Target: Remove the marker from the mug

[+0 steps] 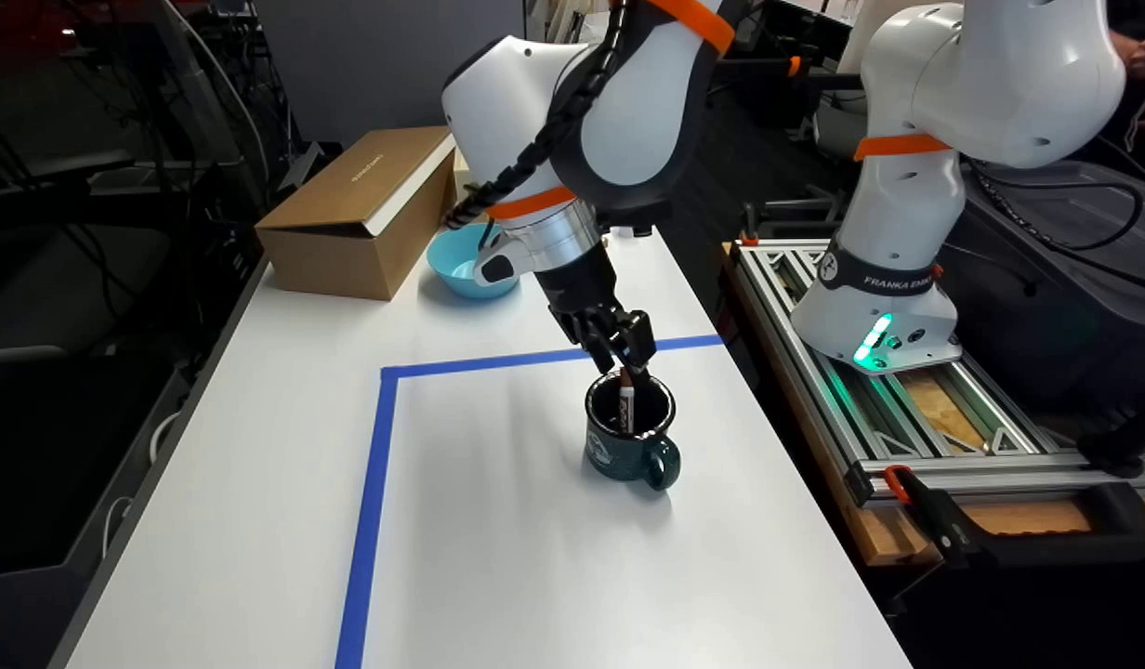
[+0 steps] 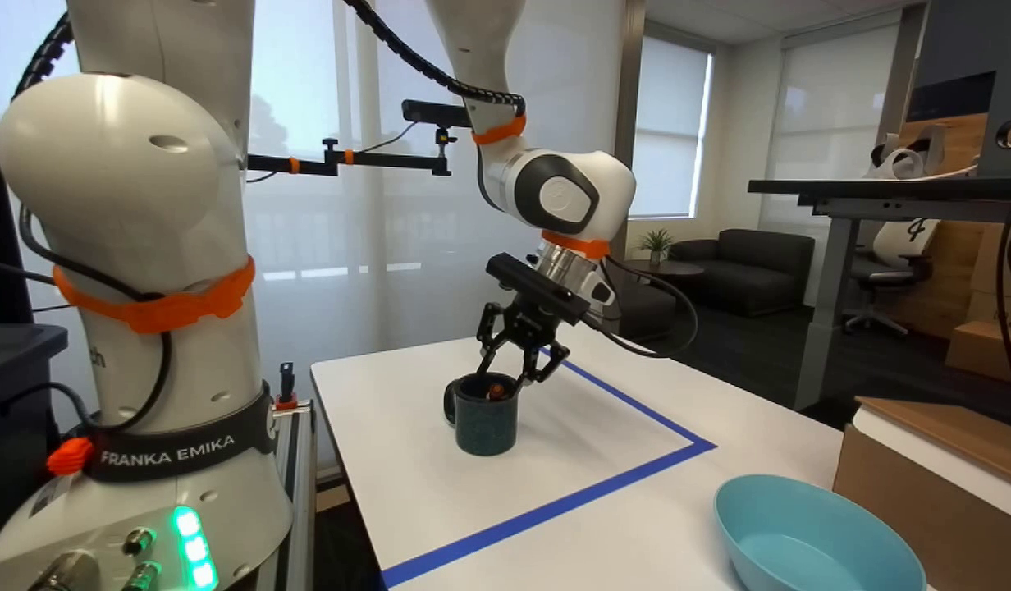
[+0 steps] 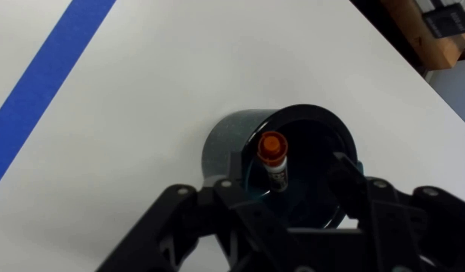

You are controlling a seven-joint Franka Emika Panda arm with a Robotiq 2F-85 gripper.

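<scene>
The dark teal mug (image 1: 614, 455) stands upright on the white table in both exterior views (image 2: 487, 428), and its round mouth shows in the wrist view (image 3: 227, 141). The marker (image 3: 273, 155) stands tilted inside the mug, leaning on the rim. It has an orange-brown end on top and a white label; its lower part is hidden in the mug. My gripper (image 3: 288, 158) is open above the mug. One finger is at the outer side of the rim near the marker, the other over the opposite side of the mouth. The fingers do not touch the marker in the wrist view.
A light-blue bowl (image 1: 466, 265) and a brown cardboard box (image 1: 340, 265) stand farther along the table. Blue tape (image 1: 373, 492) marks an area around the mug. The table edge by the robot base is close to the mug handle.
</scene>
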